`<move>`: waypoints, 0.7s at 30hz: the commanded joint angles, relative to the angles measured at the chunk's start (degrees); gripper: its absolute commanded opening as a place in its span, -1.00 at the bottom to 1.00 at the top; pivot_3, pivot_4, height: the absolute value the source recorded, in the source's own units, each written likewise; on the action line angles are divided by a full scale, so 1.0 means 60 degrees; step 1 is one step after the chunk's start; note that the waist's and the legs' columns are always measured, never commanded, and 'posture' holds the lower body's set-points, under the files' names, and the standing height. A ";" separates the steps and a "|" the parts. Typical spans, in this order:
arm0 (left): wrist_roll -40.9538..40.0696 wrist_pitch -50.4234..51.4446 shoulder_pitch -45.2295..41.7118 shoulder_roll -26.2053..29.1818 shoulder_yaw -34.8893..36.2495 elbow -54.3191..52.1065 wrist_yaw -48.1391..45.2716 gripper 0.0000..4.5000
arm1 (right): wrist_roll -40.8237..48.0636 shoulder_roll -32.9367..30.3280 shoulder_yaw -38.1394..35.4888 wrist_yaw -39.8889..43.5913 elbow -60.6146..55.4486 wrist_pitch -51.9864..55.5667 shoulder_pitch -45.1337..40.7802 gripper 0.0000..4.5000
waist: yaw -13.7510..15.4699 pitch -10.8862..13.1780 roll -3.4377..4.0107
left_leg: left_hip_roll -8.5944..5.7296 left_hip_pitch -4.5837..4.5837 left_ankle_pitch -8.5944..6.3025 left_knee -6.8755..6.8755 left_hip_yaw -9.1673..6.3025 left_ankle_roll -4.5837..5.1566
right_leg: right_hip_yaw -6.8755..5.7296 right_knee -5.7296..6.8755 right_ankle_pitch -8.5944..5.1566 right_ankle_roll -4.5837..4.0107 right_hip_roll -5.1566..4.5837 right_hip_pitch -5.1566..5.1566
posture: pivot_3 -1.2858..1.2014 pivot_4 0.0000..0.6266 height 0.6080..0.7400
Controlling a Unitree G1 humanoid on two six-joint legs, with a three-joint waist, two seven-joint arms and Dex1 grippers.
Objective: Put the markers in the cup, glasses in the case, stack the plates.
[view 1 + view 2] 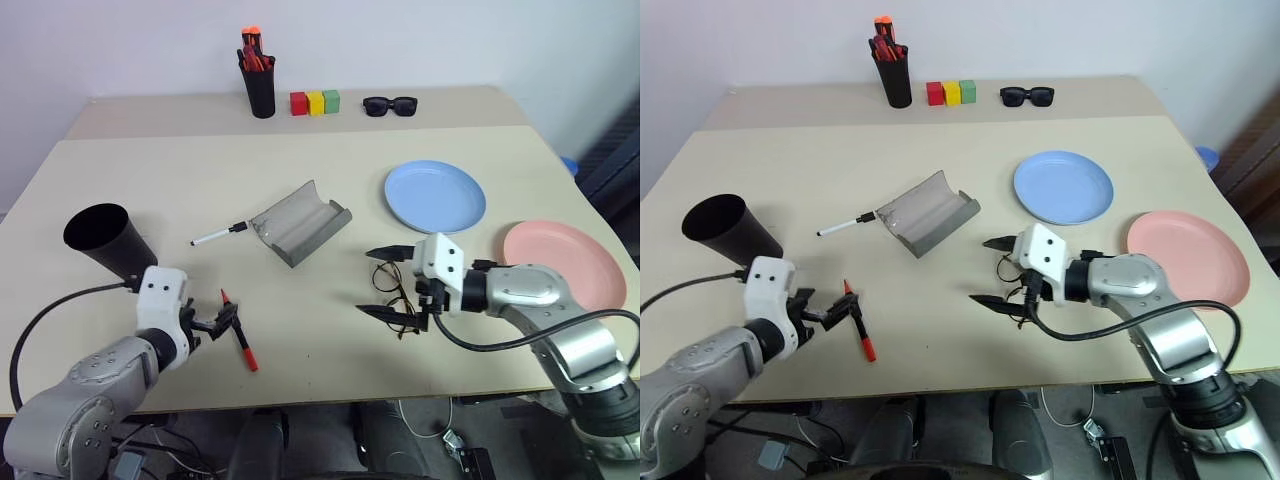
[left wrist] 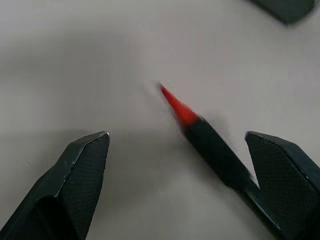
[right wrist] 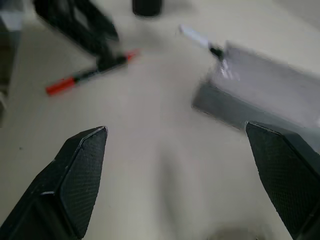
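Left eye view: left pincer [image 1: 222, 322] gapes empty over the red-tipped marker [image 1: 238, 338], right pincer [image 1: 385, 282] wide, empty, above the glasses [image 1: 394, 298].

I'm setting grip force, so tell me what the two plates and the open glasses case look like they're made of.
Blue plate and pink plate: probably matte plastic or melamine, since the colour is flat and even with no glare; glazed ceramic seems less likely. Grey case: a hard shell, perhaps plastic or metal, with a soft sheen along the curved lid that holds its shape; its lining can't be judged.
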 commanded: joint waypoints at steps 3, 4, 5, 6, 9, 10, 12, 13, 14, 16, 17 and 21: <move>0.0333 0.1249 -0.0683 -0.0481 -0.0437 -0.0058 0.0659 0.98 | -0.0054 0.0313 0.0246 -0.0102 -0.0076 0.0008 -0.0358 1.00 | 0.0064 -0.0003 -0.0003 | -0.0002 0.0000 0.0000 0.0007 -0.0004 -0.0001 | -0.0003 -0.0005 0.0000 0.0000 -0.0004 0.0014 | 0.03 -0.52 1.00; 0.0401 0.1249 -0.0829 -0.0630 -0.0564 0.0059 0.0809 0.88 | -0.0050 0.0340 0.0262 -0.0110 -0.0093 0.0012 -0.0357 1.00 | 0.0078 -0.0004 -0.0002 | -0.0003 0.0000 0.0000 0.0008 -0.0004 -0.0001 | -0.0003 -0.0006 0.0000 0.0000 -0.0005 0.0015 | 0.03 -0.52 1.00; 0.0498 0.1249 -0.0943 -0.0831 -0.0593 0.0163 0.0989 0.75 | -0.0046 0.0357 0.0269 -0.0127 -0.0119 0.0018 -0.0349 1.00 | 0.0092 -0.0005 -0.0001 | -0.0004 0.0000 0.0000 0.0010 -0.0004 -0.0001 | -0.0003 -0.0006 0.0001 0.0000 -0.0006 0.0015 | 0.03 -0.52 1.00; 0.0582 0.1249 -0.1051 -0.0987 -0.0621 0.0252 0.1131 0.63 | -0.0035 0.0371 0.0268 -0.0153 -0.0153 0.0031 -0.0334 1.00 | 0.0110 -0.0006 0.0001 | -0.0004 0.0001 0.0000 0.0011 -0.0004 -0.0001 | -0.0003 -0.0004 0.0001 -0.0001 -0.0005 0.0015 | 0.03 -0.52 1.00; 0.0719 0.1249 -0.1220 -0.1046 -0.0813 0.0438 0.1325 0.00 | 0.0003 0.0381 0.0233 -0.0252 -0.0295 0.0076 -0.0212 1.00 | 0.0161 -0.0006 0.0001 | -0.0004 0.0004 -0.0001 0.0022 -0.0004 -0.0001 | -0.0003 -0.0002 0.0002 -0.0001 -0.0005 0.0020 | 0.03 -0.52 1.00; 0.0771 0.1249 -0.1278 -0.0978 -0.0919 0.0502 0.1368 -0.23 | 0.0015 0.0373 0.0205 -0.0282 -0.0341 0.0082 -0.0143 1.00 | 0.0201 -0.0007 0.0000 | -0.0004 0.0003 -0.0001 0.0025 -0.0004 -0.0001 | -0.0003 -0.0003 0.0002 -0.0001 -0.0005 0.0021 | 0.03 -0.52 1.00; 0.0810 0.1249 -0.1344 -0.0840 -0.1019 0.0586 0.1365 -0.63 | 0.0024 0.0372 0.0191 -0.0347 -0.0414 0.0105 -0.0065 1.00 | 0.0236 -0.0007 0.0000 | -0.0004 0.0002 -0.0001 0.0029 -0.0003 -0.0002 | -0.0003 -0.0004 0.0002 -0.0001 -0.0005 0.0022 | 0.03 -0.52 1.00; 0.0818 0.1249 -0.1388 -0.0737 -0.1061 0.0614 0.1309 -0.87 | 0.0019 0.0378 0.0189 -0.0379 -0.0439 0.0113 -0.0036 1.00 | 0.0237 -0.0007 0.0000 | -0.0004 0.0001 -0.0002 0.0029 -0.0003 -0.0003 | -0.0002 -0.0005 0.0001 -0.0002 -0.0005 0.0022 | 0.03 -0.52 1.00; 0.0826 0.1249 -0.1469 -0.0606 -0.1117 0.0648 0.1237 -1.00 | 0.0009 0.0380 0.0178 -0.0411 -0.0451 0.0107 0.0000 1.00 | 0.0241 -0.0007 0.0000 | -0.0004 0.0001 -0.0002 0.0028 -0.0003 -0.0003 | -0.0002 -0.0005 0.0001 -0.0002 -0.0005 0.0022 | 0.03 -0.52 1.00; 0.0836 0.1249 -0.1722 -0.0297 -0.1229 0.0738 0.1022 -1.00 | -0.0005 0.0393 0.0132 -0.0482 -0.0438 0.0068 0.0072 1.00 | 0.0242 -0.0007 0.0000 | -0.0004 0.0002 -0.0002 0.0028 -0.0004 -0.0003 | -0.0003 -0.0003 0.0001 -0.0002 -0.0003 0.0020 | 0.03 -0.52 1.00; 0.0842 0.1139 -0.1860 -0.0027 -0.1318 0.0709 0.0830 -1.00 | -0.0021 0.0413 0.0118 -0.0531 -0.0417 0.0042 0.0087 1.00 | 0.0241 -0.0007 0.0000 | -0.0004 0.0002 -0.0002 0.0029 -0.0004 -0.0003 | -0.0003 -0.0002 0.0001 -0.0003 -0.0004 0.0020 | 0.03 -0.52 1.00; 0.1030 -0.1245 -0.2133 0.1432 -0.1612 0.0478 -0.0336 -1.00 | -0.0062 0.0747 0.0005 -0.0922 -0.0176 -0.0082 -0.0033 1.00 | 0.0212 0.0000 -0.0012 | -0.0002 -0.0006 -0.0002 0.0033 -0.0004 -0.0003 | -0.0003 -0.0001 0.0006 -0.0010 -0.0001 0.0006 | 0.03 -0.52 1.00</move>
